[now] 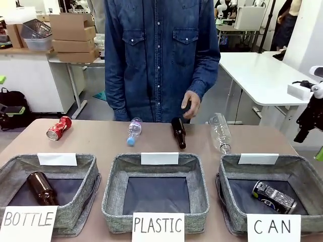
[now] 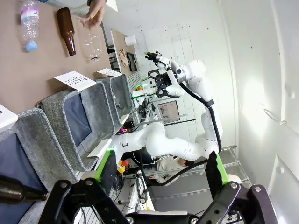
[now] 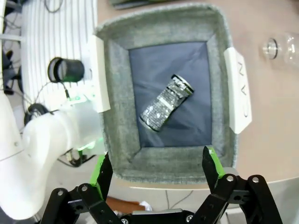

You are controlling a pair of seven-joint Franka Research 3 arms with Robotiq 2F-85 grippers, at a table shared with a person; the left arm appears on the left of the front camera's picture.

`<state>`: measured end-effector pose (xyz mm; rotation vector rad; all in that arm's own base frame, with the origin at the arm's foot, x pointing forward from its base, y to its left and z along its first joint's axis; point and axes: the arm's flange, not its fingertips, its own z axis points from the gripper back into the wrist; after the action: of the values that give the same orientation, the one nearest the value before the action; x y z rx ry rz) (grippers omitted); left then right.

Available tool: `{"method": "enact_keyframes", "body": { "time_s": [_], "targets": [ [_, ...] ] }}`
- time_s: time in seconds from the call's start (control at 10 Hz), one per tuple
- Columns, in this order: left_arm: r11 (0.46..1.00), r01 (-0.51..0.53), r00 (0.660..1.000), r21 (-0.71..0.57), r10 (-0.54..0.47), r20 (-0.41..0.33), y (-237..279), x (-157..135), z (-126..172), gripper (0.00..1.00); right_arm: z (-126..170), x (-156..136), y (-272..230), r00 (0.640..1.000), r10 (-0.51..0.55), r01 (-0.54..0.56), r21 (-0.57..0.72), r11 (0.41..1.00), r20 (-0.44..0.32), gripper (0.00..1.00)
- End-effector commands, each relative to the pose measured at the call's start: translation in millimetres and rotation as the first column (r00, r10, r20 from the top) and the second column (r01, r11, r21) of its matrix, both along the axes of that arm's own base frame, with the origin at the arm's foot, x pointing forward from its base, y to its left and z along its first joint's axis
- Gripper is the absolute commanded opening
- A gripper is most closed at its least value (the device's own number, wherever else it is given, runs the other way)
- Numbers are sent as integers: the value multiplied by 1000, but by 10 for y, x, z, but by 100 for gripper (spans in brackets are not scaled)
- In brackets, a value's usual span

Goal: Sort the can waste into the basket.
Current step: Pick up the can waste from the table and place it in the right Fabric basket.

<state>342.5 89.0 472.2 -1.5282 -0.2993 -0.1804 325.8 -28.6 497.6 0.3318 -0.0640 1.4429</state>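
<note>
The right gripper [image 3: 157, 164] hangs nearest, above the basket [image 3: 120, 93] that carries the card "CAN". Its two green-padded fingers are spread wide with nothing between them, so it is released. Straight under it the black can [image 3: 167, 103] lies on its side on the dark lining, slanted and apart from all four walls. This piece of the can waste is therefore already in its place.

The left gripper [image 2: 162, 164] is also spread wide and empty. It is turned sideways near the bin marked "BOTTLE" [image 1: 91, 176], where one brown glass bottle [image 1: 40, 187] lies. Between the two stands the bin marked "PLASTIC" [image 1: 113, 186].

Beyond the bins, four things lie in a row on the table. The red crushed can [image 1: 58, 128] is at the far left, then come a small clear bottle [image 1: 133, 131], a brown bottle [image 1: 178, 132] and a larger clear bottle [image 1: 220, 133]. The red can is well apart from the basket, at the opposite end of the row, and I judge it is the one can left to sort.

It lies on the left arm's side, so the carry must cross both other bins. Because it is crushed, its dented sides may sit badly between the pads. Farthest, the person's hand [image 1: 191, 105] hangs just behind the brown bottle, perhaps only waiting
</note>
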Motion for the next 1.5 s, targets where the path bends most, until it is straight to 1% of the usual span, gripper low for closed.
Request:
{"method": "enact_keyframes", "body": {
  "time_s": [0.0, 0.1, 0.2, 0.3, 0.4, 0.5, 0.6, 0.7, 0.8, 0.9, 1.0, 1.1, 1.2, 1.3, 1.4],
  "targets": [
    [1000, -1, 1000, -19, 2, 23, -22, 4, 16, 100, 41, 37, -75, 999, -3, 5, 52, 999, -33, 100],
    [1000, -1, 1000, -19, 2, 23, -22, 4, 16, 100, 68, 61, -83, 996, -50, 58, 102, 993, -79, 100],
    [1000, -1, 1000, -19, 2, 23, -22, 4, 16, 100, 171, 104, -72, 953, -181, 234, 212, 949, -241, 100],
    [1000, -1, 1000, -19, 2, 23, -22, 4, 16, 100, 377, 182, -16, 702, -411, 658, 308, 687, -582, 100],
    [1000, -1, 1000, -19, 2, 23, -22, 4, 16, 100, 441, 205, -77, 564, -354, 756, 294, 585, -746, 100],
    [1000, -1, 1000, -19, 2, 23, -22, 4, 16, 100, 473, 303, -164, 440, -303, 836, 261, 483, -845, 100],
    [1000, -1, 1000, -19, 2, 23, -22, 4, 16, 100, 487, 404, -227, 308, -266, 904, 194, 381, -913, 100],
    [1000, -1, 1000, -19, 2, 23, -22, 4, 16, 100, 432, 547, -320, 123, -233, 977, 76, 200, -965, 100],
    [1000, -1, 1000, -19, 2, 23, -22, 4, 16, 100, 329, 673, -326, -168, -308, 985, -147, -89, -936, 100],
    [1000, -1, 1000, -19, 2, 23, -22, 4, 16, 100, 269, 687, -327, -137, -285, 979, -85, -187, -949, 100],
    [1000, -1, 1000, -19, 2, 23, -22, 4, 16, 100, 233, 666, -348, -158, -257, 945, -71, -320, -953, 100],
    [1000, -1, 1000, -19, 2, 23, -22, 4, 16, 100, 243, 562, -352, -107, -238, 928, -11, -372, -966, 100],
    [1000, -1, 1000, -19, 2, 23, -22, 4, 16, 100, 273, 442, -435, -46, -208, 915, 42, -402, -977, 100],
    [1000, -1, 1000, -19, 2, 23, -22, 4, 16, 100, 157, 769, -598, 160, -486, 948, -3, 318, -859, 100],
    [1000, -1, 1000, -19, 2, 23, -22, 4, 16, 100, 157, 769, -598, 160, -486, 948, -3, 318, -859, 100]
  ]
}}
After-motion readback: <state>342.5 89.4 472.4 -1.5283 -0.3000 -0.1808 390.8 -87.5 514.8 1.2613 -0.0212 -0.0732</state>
